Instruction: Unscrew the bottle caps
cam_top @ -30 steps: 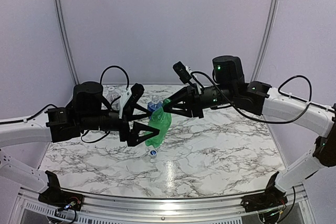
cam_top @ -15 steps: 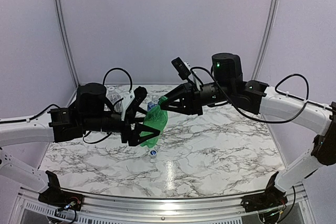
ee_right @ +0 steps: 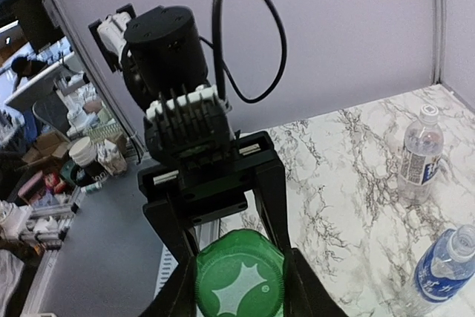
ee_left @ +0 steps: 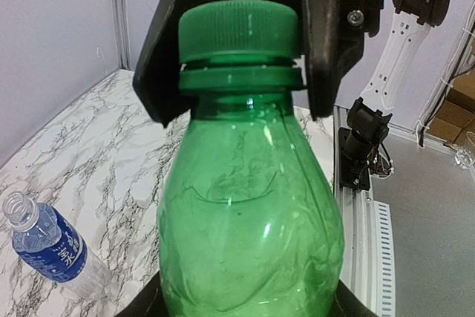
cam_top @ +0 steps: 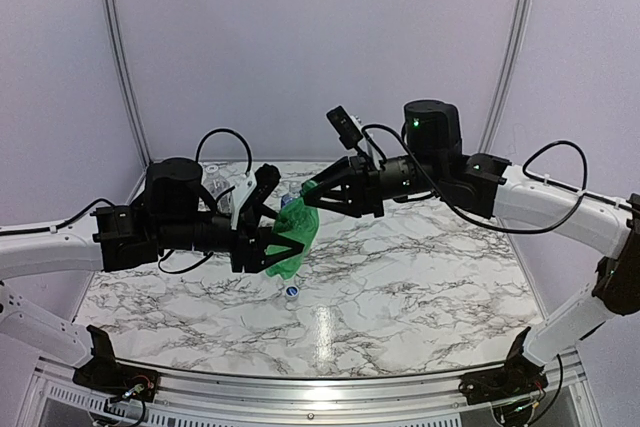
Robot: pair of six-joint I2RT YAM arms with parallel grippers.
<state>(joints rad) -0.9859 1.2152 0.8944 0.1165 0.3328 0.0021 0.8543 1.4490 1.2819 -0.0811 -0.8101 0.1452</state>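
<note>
Fingers (ee_left: pixel 330 35) of right gripper (ee_left: pixel 241 113) open round green cap (ee_left: pixel 237 31); bottle (ee_left: pixel 249 220) glossy, translucent.

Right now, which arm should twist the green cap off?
Right. The right gripper already sits open on either side of the green cap, which is on the neck. The left gripper clamps the green bottle by its body, so it is better used as the anchor.

Soft, even overhead light; white glare streak on the marble table (cam_top: pixel 322 332); wrist views sharp, wide-angled
</note>
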